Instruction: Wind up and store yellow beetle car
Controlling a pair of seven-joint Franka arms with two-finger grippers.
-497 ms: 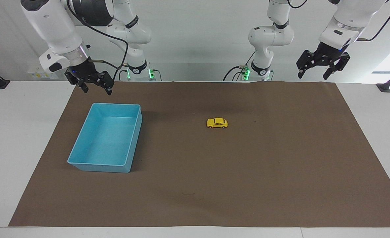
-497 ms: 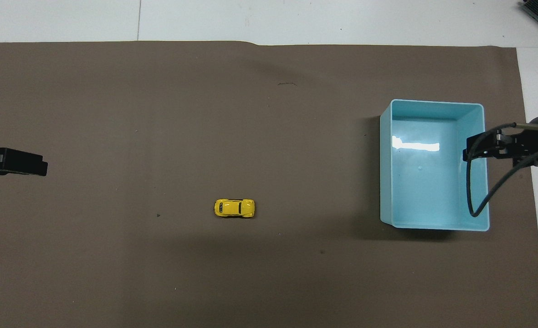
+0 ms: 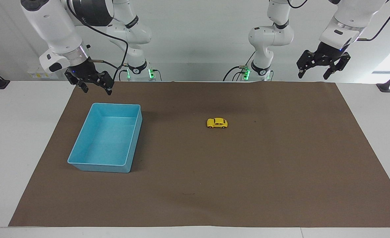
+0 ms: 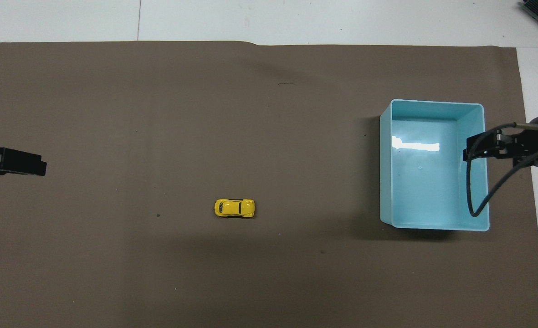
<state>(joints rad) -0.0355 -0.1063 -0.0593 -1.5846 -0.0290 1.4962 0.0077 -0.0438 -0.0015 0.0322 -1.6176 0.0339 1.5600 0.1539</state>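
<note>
The yellow beetle car (image 3: 217, 123) (image 4: 234, 208) stands on its wheels on the brown mat, near the middle, with nothing touching it. My left gripper (image 3: 313, 75) hangs open and empty, high over the mat's edge by the robots at the left arm's end; only its tip (image 4: 23, 164) shows from overhead. My right gripper (image 3: 95, 90) hangs open and empty above the mat at the right arm's end, high over the blue bin's (image 3: 82, 155) (image 4: 432, 109) rim at that end.
The open blue bin is empty and sits toward the right arm's end of the brown mat (image 3: 247, 185). A black cable (image 4: 471, 182) loops from the right wrist over the bin. White table surface borders the mat.
The left gripper has not moved. The car, the bin and the right gripper have not moved.
</note>
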